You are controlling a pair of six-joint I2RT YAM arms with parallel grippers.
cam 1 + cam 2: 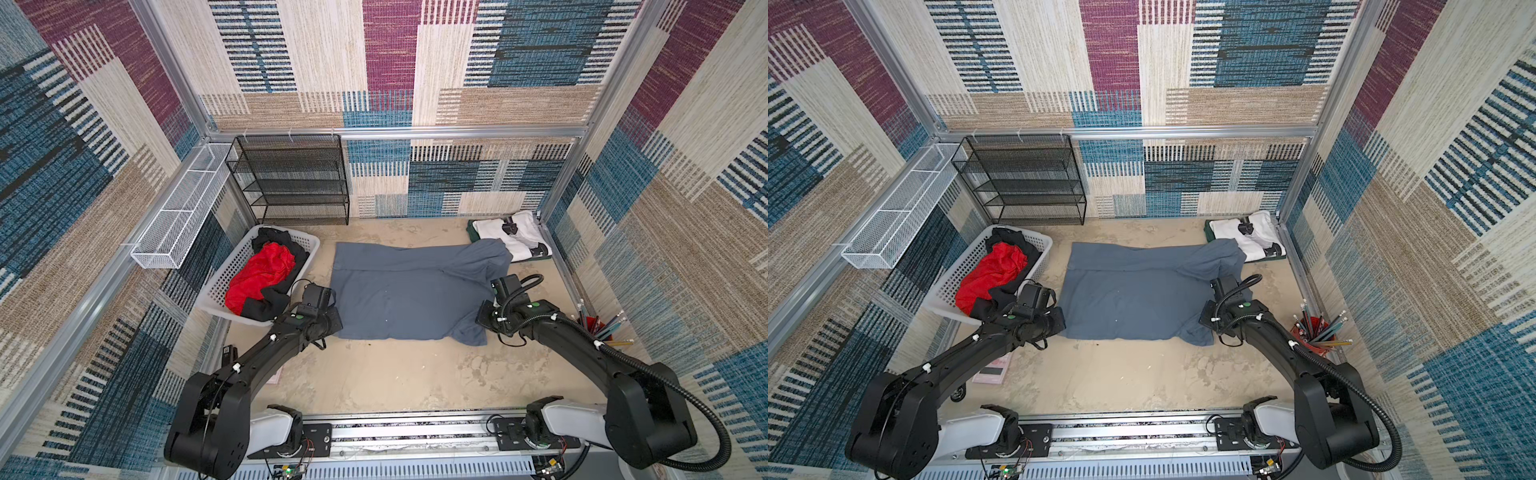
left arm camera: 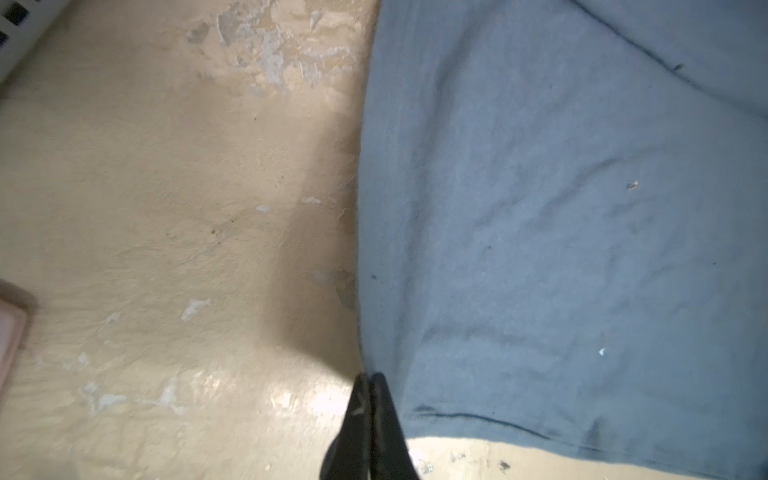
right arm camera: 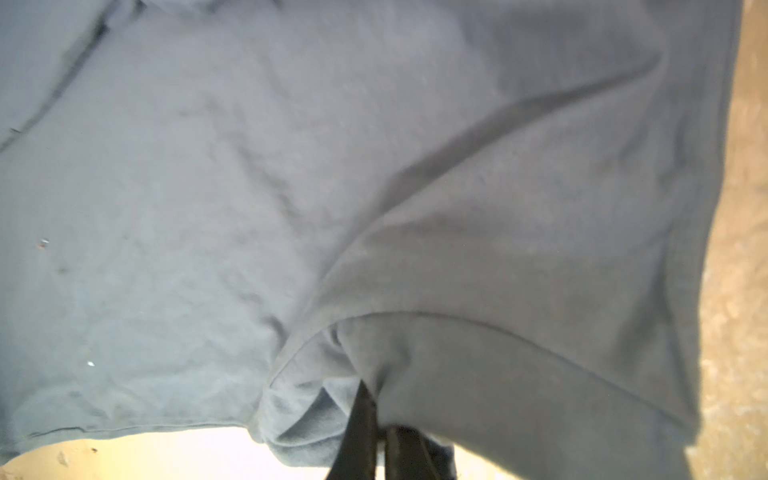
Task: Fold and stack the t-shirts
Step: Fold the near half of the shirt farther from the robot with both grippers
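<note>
While both sets of jaws sit closed on the slate-grey t-shirt (image 1: 411,299), we are at the grasp stage of a fold. L gripper (image 2: 368,388) pinches the hem corner at its tips; R gripper (image 3: 370,399) nips bunched cloth by the sleeve. The shirt lies flat btwn them. Next, we judge: lift both together, carry fwd evenly. White t-shirt (image 1: 519,237) lies folded atop dark green t-shirt (image 1: 471,232), beyond R gripper.
</note>
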